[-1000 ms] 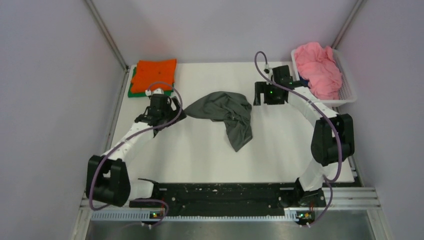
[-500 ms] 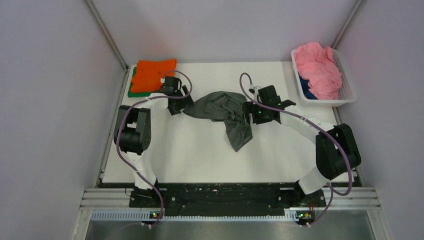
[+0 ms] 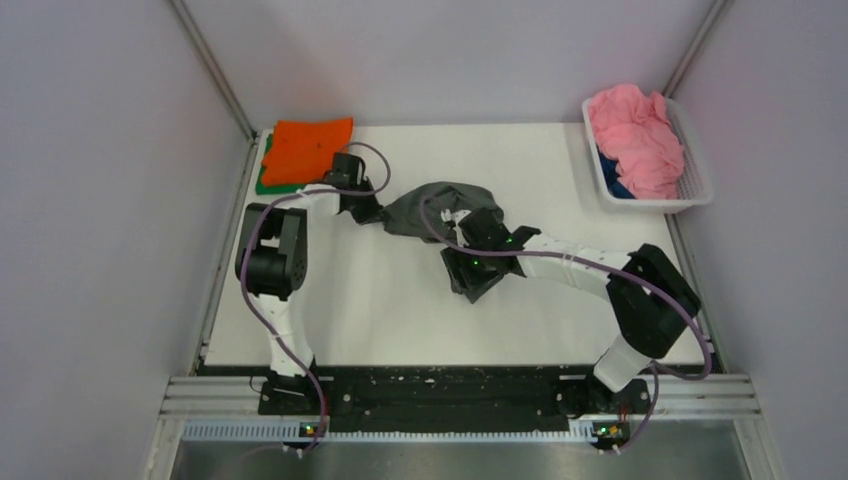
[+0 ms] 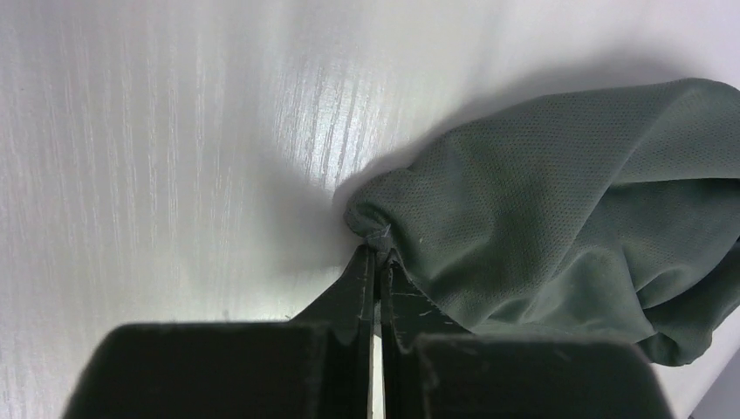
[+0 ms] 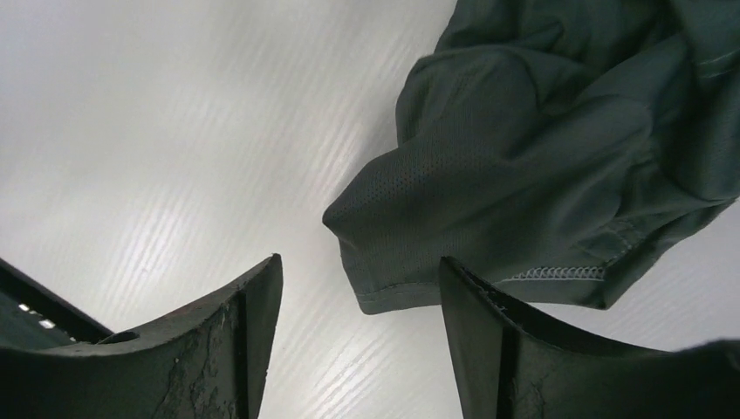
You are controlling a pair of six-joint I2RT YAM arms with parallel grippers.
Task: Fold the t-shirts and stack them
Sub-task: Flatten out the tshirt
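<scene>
**Left gripper [image 4: 376, 258] pinched on the left edge of the grey tee [image 3: 437, 206]; right gripper [image 5: 359, 292] open over its near corner.**

At the far left a folded orange tee [image 3: 312, 148] lies on a green tee [image 3: 262, 184], the stack to build on. Just right of it, the left jaws are closed tight on a small tuck of grey cloth at the left end of the crumpled tee, which lies mid-table [image 3: 560, 170]. The right jaws stand apart astride the hemmed near corner and hold nothing yet. To do this well, I judge the right gripper should drop until the corner sits deep between its fingers. It should close on the hem alone, not a bunched layer, and then both arms should draw apart evenly to spread the tee flat. The thin left pinch could slip under a hard pull. At the far right, a pink tee [image 3: 632, 135] and a blue tee [image 3: 612, 186] wait in the basket [image 3: 697, 170].
</scene>
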